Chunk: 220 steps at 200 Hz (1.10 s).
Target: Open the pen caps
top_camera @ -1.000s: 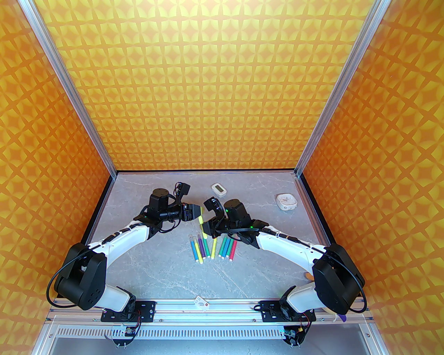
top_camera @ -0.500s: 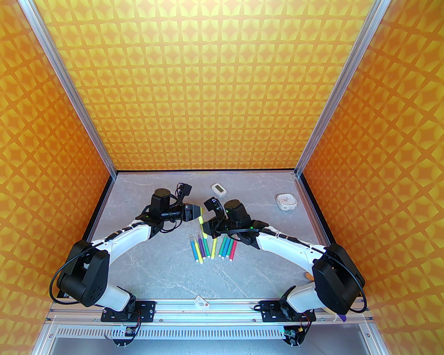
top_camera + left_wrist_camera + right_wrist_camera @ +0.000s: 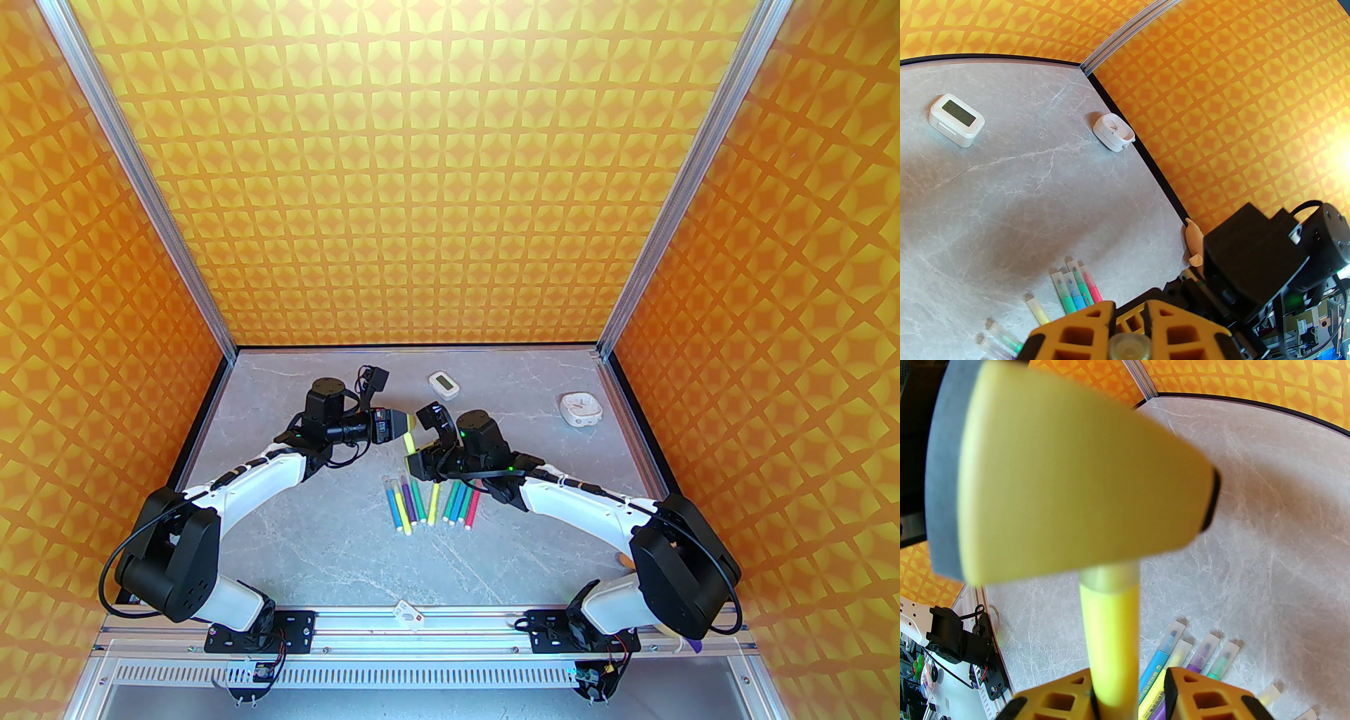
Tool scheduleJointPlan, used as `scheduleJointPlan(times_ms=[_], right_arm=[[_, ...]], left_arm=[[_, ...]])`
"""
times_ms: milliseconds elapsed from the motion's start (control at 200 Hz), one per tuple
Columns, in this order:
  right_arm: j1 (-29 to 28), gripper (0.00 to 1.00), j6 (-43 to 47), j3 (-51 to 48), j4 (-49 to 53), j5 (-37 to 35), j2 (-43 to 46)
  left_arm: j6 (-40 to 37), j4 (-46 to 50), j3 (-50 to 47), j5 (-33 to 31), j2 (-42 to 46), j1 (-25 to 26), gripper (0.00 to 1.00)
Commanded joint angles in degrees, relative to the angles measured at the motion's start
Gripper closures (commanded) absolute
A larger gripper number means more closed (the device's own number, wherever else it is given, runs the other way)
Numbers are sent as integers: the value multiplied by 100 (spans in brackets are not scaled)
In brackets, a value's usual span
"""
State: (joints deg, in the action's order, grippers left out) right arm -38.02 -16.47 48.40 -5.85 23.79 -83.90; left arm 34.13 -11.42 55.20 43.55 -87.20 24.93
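A yellow pen (image 3: 410, 444) hangs in the air between the two arms. My left gripper (image 3: 406, 422) is shut on its pale pen cap (image 3: 1128, 346), which shows between the yellow fingers (image 3: 1075, 330) in the left wrist view. That cap (image 3: 1108, 578) sticks out below the left gripper's finger in the right wrist view. My right gripper (image 3: 416, 461) surrounds the yellow barrel (image 3: 1111, 641) with its jaws parted: one finger (image 3: 1061, 697) touches it, and a gap shows on the other side. Several capped pens (image 3: 430, 501) lie in a row on the table below.
A white digital timer (image 3: 443, 384) and a small white clock (image 3: 581, 409) sit near the back of the marble table (image 3: 337, 548). A beige object (image 3: 624, 560) lies at the right edge, partly behind the right arm. Orange patterned walls enclose three sides.
My left gripper has closed onto the cap of the yellow pen. My right gripper's jaws have eased apart around the barrel, and that wrist has shifted slightly left.
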Motion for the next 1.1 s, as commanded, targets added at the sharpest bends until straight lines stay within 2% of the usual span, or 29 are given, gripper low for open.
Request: scheduleJointPlan(times_ms=[0, 170, 255, 530, 670, 820, 1095], right_arm=[[-16, 66, -60, -67, -274, -107, 120], [-19, 67, -89, -59, -425, -166, 102], [-18, 70, -105, -41, -488, -180, 86], [-19, 90, -85, -101, -441, -128, 133], [-15, 100, -43, -231, -309, -42, 235], [-21, 100, 53, -442, -106, 58, 412], [-15, 100, 357, -610, 371, 206, 619]], left_arm=[[163, -80, 202, 145, -60, 47, 100], [180, -80, 200, 144, -52, 45, 100], [182, -83, 197, 143, -34, 47, 100], [101, -143, 200, 120, 35, 35, 100], [81, -214, 119, -239, 240, -29, 100], [26, -32, 165, -550, 388, -142, 100], [188, 35, 346, -749, 375, -313, 100]])
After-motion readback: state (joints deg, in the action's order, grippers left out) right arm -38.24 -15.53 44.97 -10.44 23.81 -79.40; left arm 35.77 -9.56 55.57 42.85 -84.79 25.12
